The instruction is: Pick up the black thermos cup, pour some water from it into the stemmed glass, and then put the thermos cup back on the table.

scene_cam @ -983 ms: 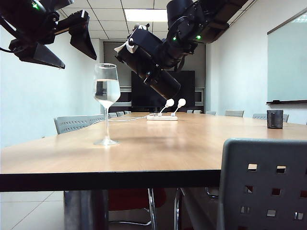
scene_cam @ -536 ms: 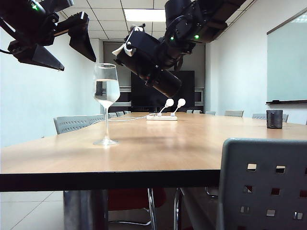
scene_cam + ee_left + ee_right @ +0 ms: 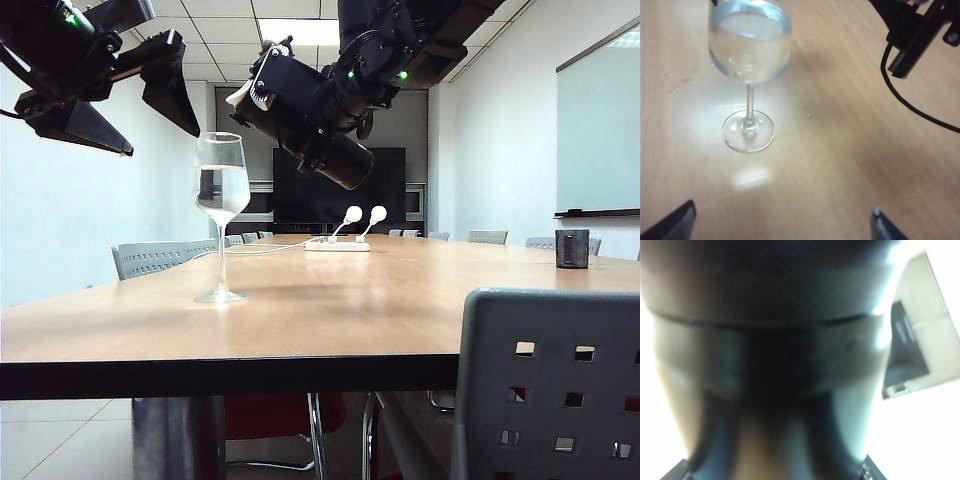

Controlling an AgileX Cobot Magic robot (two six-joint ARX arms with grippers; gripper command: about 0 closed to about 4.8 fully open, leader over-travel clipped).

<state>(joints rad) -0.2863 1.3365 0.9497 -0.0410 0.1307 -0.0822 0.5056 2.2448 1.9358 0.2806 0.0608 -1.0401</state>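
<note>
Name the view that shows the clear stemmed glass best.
The exterior view: the whole clear stemmed glass shows, rim to foot, partly filled. The left wrist view crops its rim; the right wrist view shows none of it.

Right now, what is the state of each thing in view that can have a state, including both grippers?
black thermos cup: held in the air, tilted, spout end raised toward the glass side, not pouring.
stemmed glass: upright on the table, partly filled with water.
right gripper: closed around the thermos body, to the right of the glass and above it.
left gripper: open, empty, raised to the left of the glass.
small dark cup: upright, far right on the table.
</note>
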